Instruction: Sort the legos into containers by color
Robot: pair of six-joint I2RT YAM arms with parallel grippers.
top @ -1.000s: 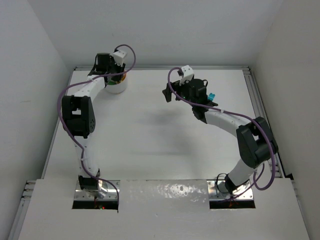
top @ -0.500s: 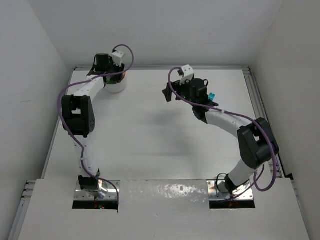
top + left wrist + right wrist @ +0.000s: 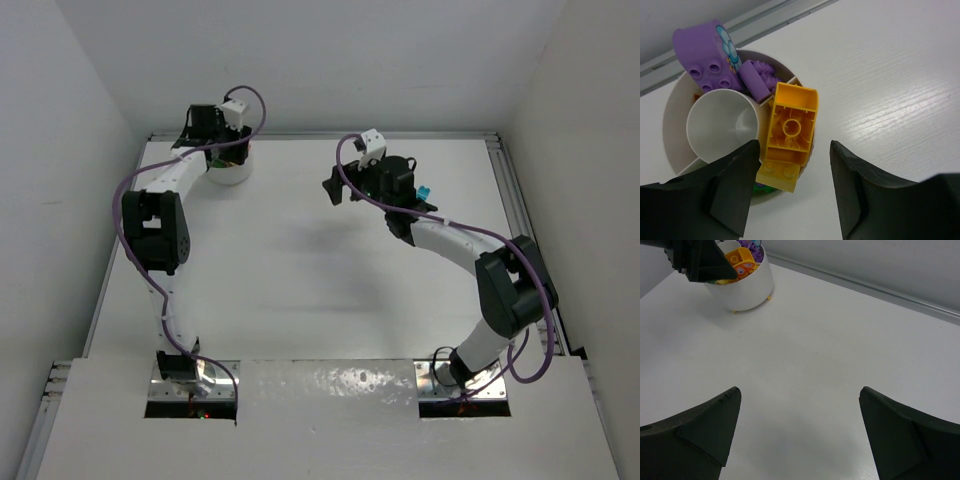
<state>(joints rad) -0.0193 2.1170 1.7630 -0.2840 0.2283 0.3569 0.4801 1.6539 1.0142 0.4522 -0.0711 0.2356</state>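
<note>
Your left fingers (image 3: 730, 190) are hanging partly open over the bowl (image 3: 675, 115) at the far left corner of the tabletop (image 3: 300, 270), gripping nothing. The yellow brick (image 3: 790, 127) is lying upside down beneath them, its end jutting over the rim. If you are lifting away carelessly, a finger could clip it and tip it out. Your right fingers (image 3: 700, 425) are gaping wide and empty, with a teal brick (image 3: 424, 192) sitting beside that arm.

This looks like a robotics lab test cell: 2 white arms, left arm (image 3: 160, 220) and right arm (image 3: 470, 250), trailing purple cables (image 3: 125, 200), bolted to metal plates (image 3: 190, 385) on a bare white table (image 3: 300, 270) (aluminium rail (image 3: 505, 185) along its edge), boxed in by 3 plain white walls (image 3: 330, 60).
</note>
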